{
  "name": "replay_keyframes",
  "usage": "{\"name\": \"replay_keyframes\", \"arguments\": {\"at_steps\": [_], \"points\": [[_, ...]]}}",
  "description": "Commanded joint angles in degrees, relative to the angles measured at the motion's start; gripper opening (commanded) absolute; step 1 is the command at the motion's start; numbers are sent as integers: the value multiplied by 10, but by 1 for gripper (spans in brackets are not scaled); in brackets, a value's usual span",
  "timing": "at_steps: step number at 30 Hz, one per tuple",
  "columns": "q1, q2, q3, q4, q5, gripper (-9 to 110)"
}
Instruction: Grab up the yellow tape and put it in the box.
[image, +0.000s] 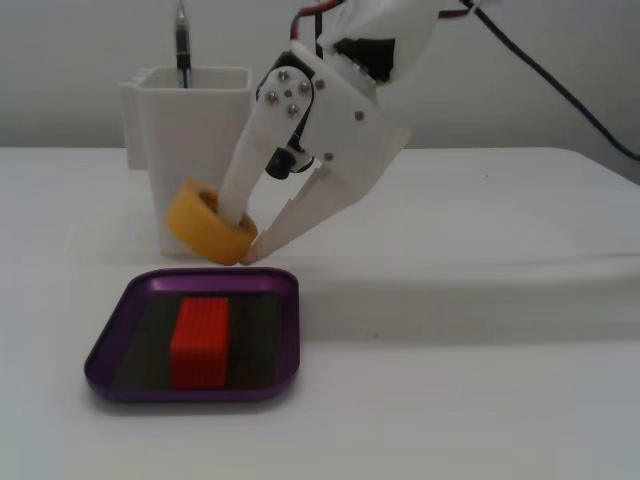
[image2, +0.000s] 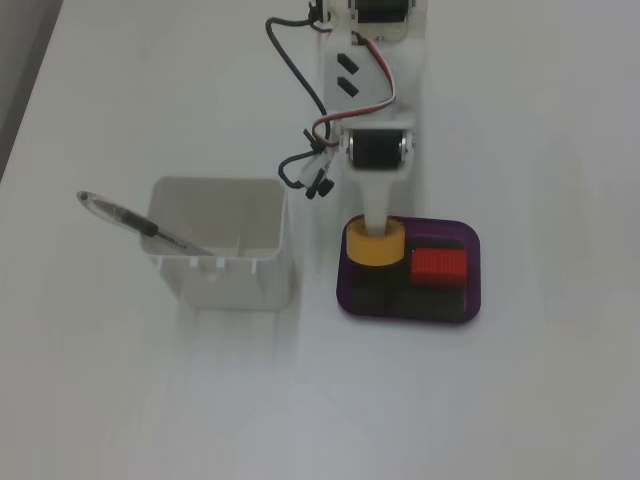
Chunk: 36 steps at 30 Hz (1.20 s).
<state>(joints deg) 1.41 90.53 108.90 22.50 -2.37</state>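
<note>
The yellow tape (image: 205, 228) is a small yellow-orange ring, tilted and held just above the far rim of the purple box (image: 110, 350). My gripper (image: 243, 236) is shut on it, with one white finger through the hollow core and the other against the outside of the ring. In the fixed view from above, the tape (image2: 375, 258) hangs over the left back part of the box (image2: 345, 297), with the gripper (image2: 375, 235) coming down from the top of the picture.
A red block (image: 200, 342) lies inside the box, right of the tape in the view from above (image2: 438, 267). A tall white container (image: 190, 110) with a pen (image: 183, 45) stands close behind the tape, left of the box from above (image2: 220, 255).
</note>
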Motion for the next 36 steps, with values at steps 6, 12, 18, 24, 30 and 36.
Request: {"name": "replay_keyframes", "arguments": {"at_steps": [6, 12, 18, 24, 30, 36], "points": [[-5, -11, -32, 29, -3, 0], [-6, -6, -33, 57, -3, 8], [-7, 15, -52, 105, -2, 11], [-17, 150, -111, 228, -2, 11], [-53, 308, -137, 390, -2, 11], [-47, 474, -108, 506, -1, 11]]}}
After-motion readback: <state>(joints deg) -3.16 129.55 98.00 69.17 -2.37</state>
